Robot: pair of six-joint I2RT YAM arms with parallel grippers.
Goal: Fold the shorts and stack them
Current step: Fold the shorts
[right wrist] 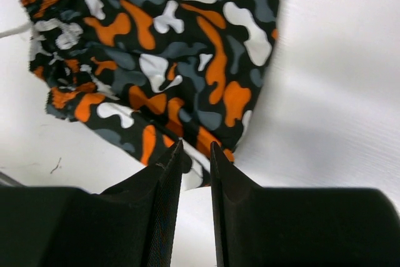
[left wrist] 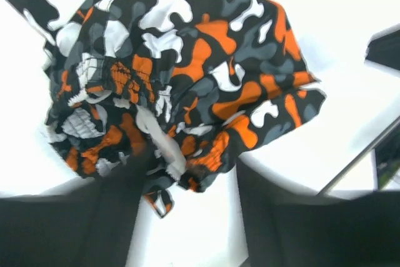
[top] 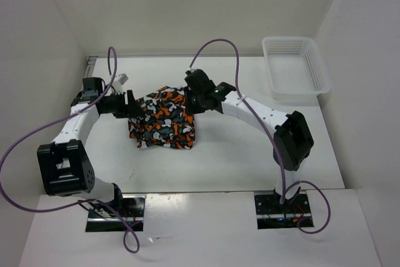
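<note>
Shorts [top: 164,120]: bunched on the counter [top: 237,154], between the 2 hands.
Left hand [left wrist: 190,170]: fingers apart, nothing between them.
Right hand [right wrist: 195,154]: narrow, holding nothing.
Advice: grip the edge squarely, then pull flat before folding.

A white table [top: 250,154] stands enclosed by plain white walls [top: 187,4].

The shorts [top: 164,119] are orange, white, grey and black camouflage; the basket [top: 294,70] white.
</note>
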